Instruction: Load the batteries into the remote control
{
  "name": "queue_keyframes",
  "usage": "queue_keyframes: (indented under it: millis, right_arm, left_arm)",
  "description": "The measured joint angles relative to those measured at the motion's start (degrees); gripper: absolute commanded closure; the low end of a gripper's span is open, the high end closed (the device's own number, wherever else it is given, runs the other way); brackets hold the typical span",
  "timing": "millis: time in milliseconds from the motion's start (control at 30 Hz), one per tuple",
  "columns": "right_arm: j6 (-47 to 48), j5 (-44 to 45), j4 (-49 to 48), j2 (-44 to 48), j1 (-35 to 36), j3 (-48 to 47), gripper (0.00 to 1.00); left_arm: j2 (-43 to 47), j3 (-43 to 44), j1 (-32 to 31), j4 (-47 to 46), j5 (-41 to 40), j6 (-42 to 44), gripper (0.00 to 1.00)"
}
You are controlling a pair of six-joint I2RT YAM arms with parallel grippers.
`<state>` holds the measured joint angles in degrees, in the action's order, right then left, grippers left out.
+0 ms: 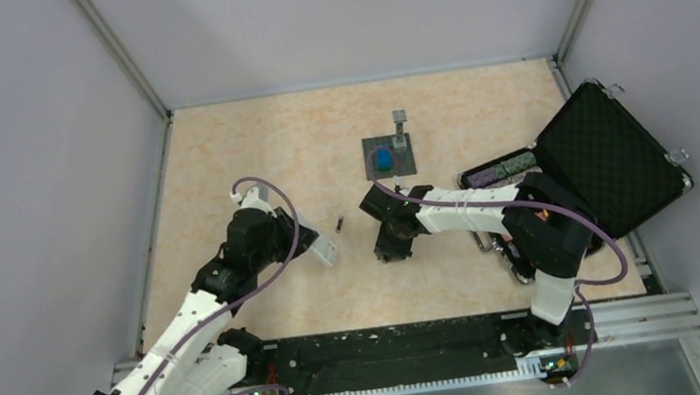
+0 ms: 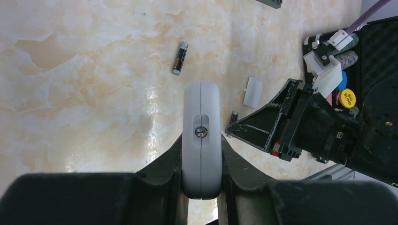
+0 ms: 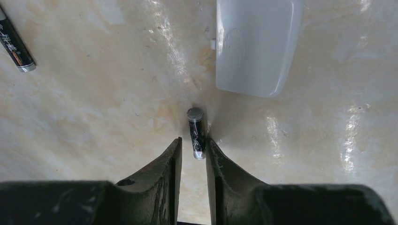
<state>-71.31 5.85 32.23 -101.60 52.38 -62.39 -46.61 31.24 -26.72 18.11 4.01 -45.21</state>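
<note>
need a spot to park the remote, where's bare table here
Bare: the table from its far-left corner to the grey plate, and the near middle strip along the base rail. Crowded: around the right gripper, loose battery and open case.

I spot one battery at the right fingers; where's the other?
The other battery lies loose on the table, near mid-frame in the top view, just right of the remote control.

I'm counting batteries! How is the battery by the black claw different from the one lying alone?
The battery by the claw sits between the right gripper's fingertips, near a white cover; the lone battery lies apart, nothing touching it. The battery by the claw shows a round grey end; the lone battery shows its printed side. Both are small, dark and slim.
</note>
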Motion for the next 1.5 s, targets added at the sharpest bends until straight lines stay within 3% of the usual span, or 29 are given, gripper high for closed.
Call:
queue_keyframes:
  millis: [267,467,867,1500]
  right_arm:
    - [-1.3,-2.7,-0.2,-0.7,0.0,0.0,1.0]
    - [-0.7,-4.1,0.4,-0.1,0.0,0.0,1.0]
    - [-8.1,-19.1,-7.7,11.4,0.0,1.3,1.0]
    - [-18.2,-28.5,-19.2,11.5,0.7,6.6,1.0]
  left_arm:
    - [-0.9,-1.0,0.0,-2.2,0.0,-0.6,1.0]
    - [-1.0,-2.1,0.0,-3.5,0.8,-1.3,1.0]
    - [-1.3,-4.8,0.0,-8.2,5.3,-0.3,1.0]
    - [-0.2,-5.6,0.0,-15.1,12.1,2.8,1.0]
